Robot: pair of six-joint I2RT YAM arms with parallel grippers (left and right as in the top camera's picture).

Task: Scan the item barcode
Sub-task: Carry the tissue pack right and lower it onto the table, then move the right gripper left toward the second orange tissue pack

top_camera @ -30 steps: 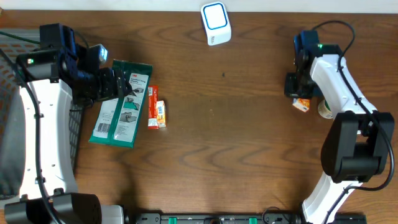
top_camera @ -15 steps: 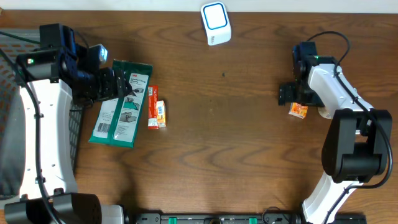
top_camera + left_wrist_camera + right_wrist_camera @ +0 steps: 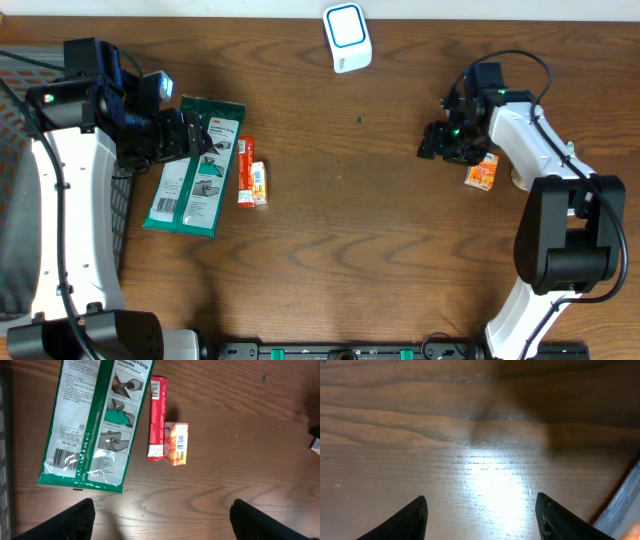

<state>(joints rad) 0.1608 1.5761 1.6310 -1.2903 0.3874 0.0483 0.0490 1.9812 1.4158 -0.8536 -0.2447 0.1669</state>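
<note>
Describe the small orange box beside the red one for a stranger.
Find the big green glove package on the left. A slim red box lies beside its right edge; the small orange box touches that box's near end, shorter and squarer.

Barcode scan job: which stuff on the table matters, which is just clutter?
Job: scanner; scannable items, likely: green packet, red box, orange box, orange packet; left gripper and right gripper, both open, empty.
Lying about, probably: basket beside the left arm; pale round thing by the right arm, unclear what.
</note>
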